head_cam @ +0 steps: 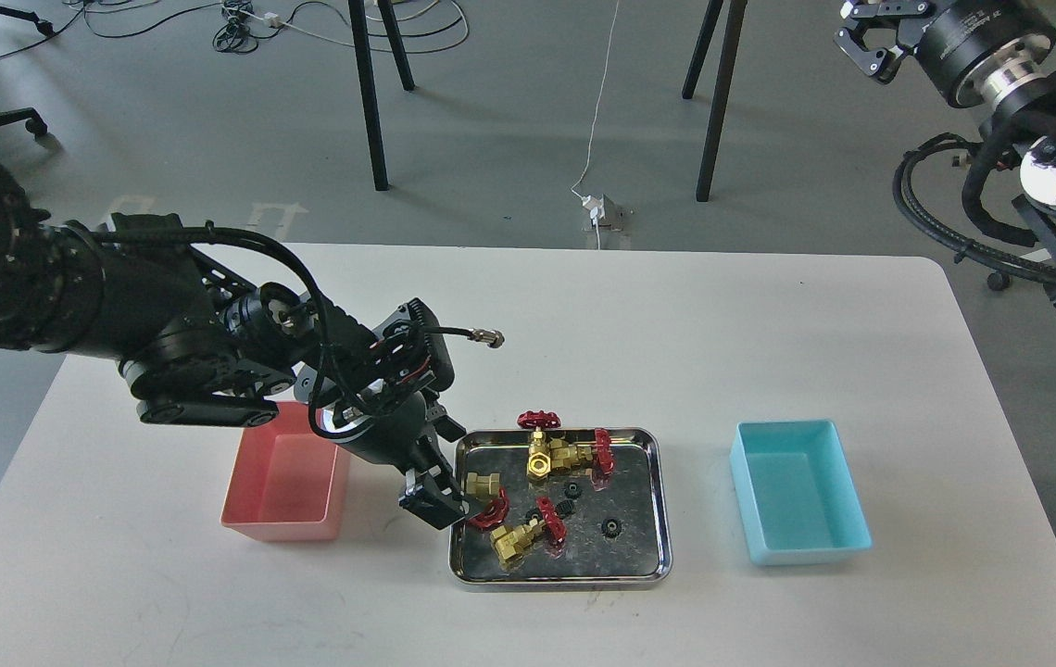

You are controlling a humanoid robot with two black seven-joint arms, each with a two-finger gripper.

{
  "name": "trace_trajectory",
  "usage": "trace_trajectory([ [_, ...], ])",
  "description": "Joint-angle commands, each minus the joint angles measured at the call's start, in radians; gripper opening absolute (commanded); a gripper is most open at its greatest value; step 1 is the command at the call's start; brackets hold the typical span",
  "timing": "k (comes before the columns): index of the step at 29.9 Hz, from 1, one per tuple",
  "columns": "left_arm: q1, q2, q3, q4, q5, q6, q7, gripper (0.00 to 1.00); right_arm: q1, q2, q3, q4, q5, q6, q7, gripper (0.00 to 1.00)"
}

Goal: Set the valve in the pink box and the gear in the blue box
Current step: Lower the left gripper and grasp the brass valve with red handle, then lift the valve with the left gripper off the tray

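**Left gripper down at the tray edge, both bins bare inside**

Steel tray [658,519] sits closest to me, and it holds everything: four brass valves with red handwheels and four tiny black gears. Nearest the jaws is a valve [484,485] at the tray's left edge, its red wheel just on the tray side of my fingertips. Another valve [519,542] lies just past it, toward the tray's near side; two more [539,454] [584,452] sit along the far side. One gear [610,527] lies well right of the jaws, the other three closer in, mid-tray.

Pink box [241,505] is on the other side of the jaws from the tray, partly hidden by my left arm; what I can see of its inside is bare. Blue box [852,537] sits to the right of the tray, nothing in it.

Left gripper [440,500] hangs over the tray's left rim, still a little above that nearest valve. It's dark and seen at an angle, but the fingers are apart, not clamped on anything. Right gripper [866,37] is up in the far corner, well away from the table, fingers apart, holding nothing.
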Motion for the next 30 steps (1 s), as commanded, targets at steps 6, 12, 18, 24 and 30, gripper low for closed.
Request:
trace_trajectory([
  [6,0.114,-0.059,-0.035,0.124,0.002,0.006,0.000,0.85,-0.016,0.002,0.001,0.002,0.000,0.002,0.000,1.00],
  [12,0.123,-0.063,-0.034,0.135,0.006,0.030,0.000,0.55,-0.038,-0.004,0.001,0.003,0.000,0.003,0.002,1.00],
  [18,0.120,-0.056,-0.035,0.135,0.068,0.049,0.000,0.13,-0.047,-0.007,0.001,0.003,0.000,0.003,0.002,1.00],
  [24,0.117,-0.039,-0.035,0.134,0.072,0.086,0.000,0.04,-0.061,-0.009,0.004,0.005,0.000,0.003,0.002,1.00],
  [30,0.048,0.082,-0.130,0.088,0.071,0.086,0.000,0.03,-0.049,-0.010,0.014,0.002,0.000,-0.003,0.002,1.00],
])
